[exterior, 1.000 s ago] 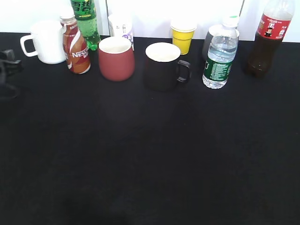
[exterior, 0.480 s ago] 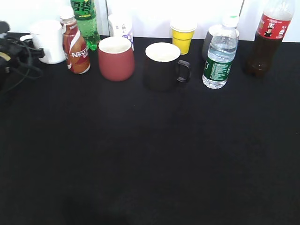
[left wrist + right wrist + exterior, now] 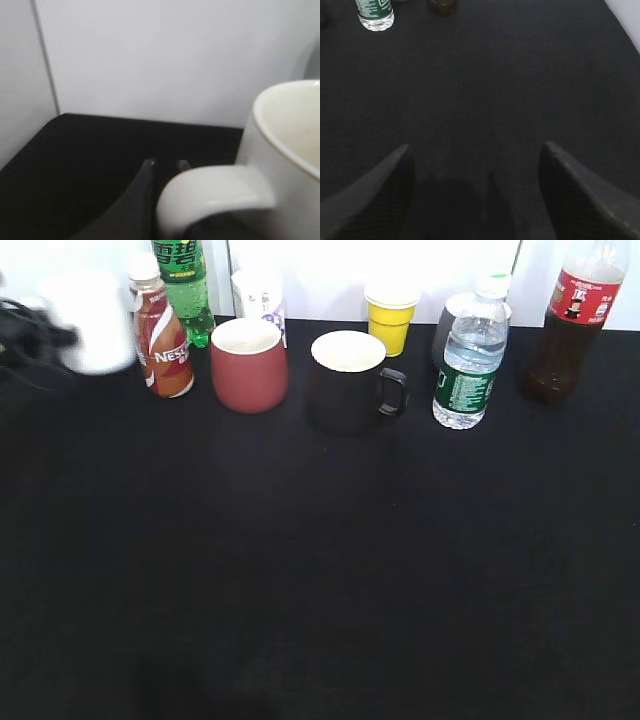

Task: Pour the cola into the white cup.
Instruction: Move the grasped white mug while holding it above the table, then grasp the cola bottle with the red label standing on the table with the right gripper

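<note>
At the surface's ten o'clock my left tool point(image 3: 40, 337) met the white cup point(image 3: 92, 322)'s handle (grip unclear); right tool point(image 3: 475, 192) gaped. I feared toppling the Nestle bottle point(image 3: 164, 340).

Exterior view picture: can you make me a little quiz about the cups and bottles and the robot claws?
1. True or false: the white cup is at the far left of the row and the cola at the far right.
2. The mug just right of the Nestle bottle is: A red, B blue, C green.
3. Fill in: the right gripper has its jaws ____.

Key: 1 true; 2 A; 3 open.
</note>
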{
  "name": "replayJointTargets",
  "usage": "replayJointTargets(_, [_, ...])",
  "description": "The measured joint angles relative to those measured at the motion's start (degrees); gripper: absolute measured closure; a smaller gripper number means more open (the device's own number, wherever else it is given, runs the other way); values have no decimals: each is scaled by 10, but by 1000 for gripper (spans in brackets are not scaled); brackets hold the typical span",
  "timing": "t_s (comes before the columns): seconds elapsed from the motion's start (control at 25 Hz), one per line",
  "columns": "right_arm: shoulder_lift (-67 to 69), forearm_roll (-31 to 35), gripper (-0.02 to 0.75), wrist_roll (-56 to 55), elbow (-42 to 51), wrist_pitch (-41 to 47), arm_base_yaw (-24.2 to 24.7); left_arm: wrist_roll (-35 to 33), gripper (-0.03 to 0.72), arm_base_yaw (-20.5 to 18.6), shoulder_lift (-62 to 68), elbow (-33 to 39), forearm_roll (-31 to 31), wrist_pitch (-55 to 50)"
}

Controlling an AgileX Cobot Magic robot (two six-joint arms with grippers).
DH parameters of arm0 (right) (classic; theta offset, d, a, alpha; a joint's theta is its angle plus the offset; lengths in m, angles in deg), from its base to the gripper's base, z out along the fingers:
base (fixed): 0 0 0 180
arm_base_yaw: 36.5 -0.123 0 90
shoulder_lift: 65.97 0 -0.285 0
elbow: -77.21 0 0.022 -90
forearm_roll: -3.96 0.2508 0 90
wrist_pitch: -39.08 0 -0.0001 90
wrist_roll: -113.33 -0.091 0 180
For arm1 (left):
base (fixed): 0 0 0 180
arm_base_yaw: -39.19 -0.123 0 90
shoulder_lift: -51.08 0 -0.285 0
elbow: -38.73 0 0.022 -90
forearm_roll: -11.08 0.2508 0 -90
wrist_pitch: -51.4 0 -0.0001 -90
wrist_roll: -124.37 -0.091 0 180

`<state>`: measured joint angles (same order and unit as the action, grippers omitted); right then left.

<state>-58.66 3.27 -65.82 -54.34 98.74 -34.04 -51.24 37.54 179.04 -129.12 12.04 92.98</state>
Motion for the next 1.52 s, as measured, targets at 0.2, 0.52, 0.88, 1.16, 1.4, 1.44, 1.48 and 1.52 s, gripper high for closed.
replayJointTargets(0.2, [0, 0, 153, 0, 0, 0, 0, 0, 624, -9, -177, 209, 27, 39])
replayJointTargets(0.52, [0, 7, 153, 0, 0, 0, 0, 31, 625, 143, -403, 384, 160, 37])
replayJointTargets(0.88, [335, 26, 152, 0, -14, -460, 0, 34, 626, 240, -383, 385, 163, 44])
replayJointTargets(1.16, [769, 11, 153, -2, -15, -1002, 0, 34, 626, 241, -383, 385, 163, 46])
replayJointTargets(1.4, [1051, -62, 69, -33, -30, -1269, 0, 34, 626, 241, -383, 385, 161, 46])
replayJointTargets(1.44, [1074, -75, 65, -42, -45, -1271, 0, 34, 626, 241, -383, 385, 161, 46])
replayJointTargets(1.48, [1095, -86, 65, -47, -63, -1272, 0, 34, 627, 241, -383, 385, 161, 46])
replayJointTargets(1.52, [1115, -91, 64, -49, -80, -1272, 0, 34, 627, 241, -383, 385, 161, 46])
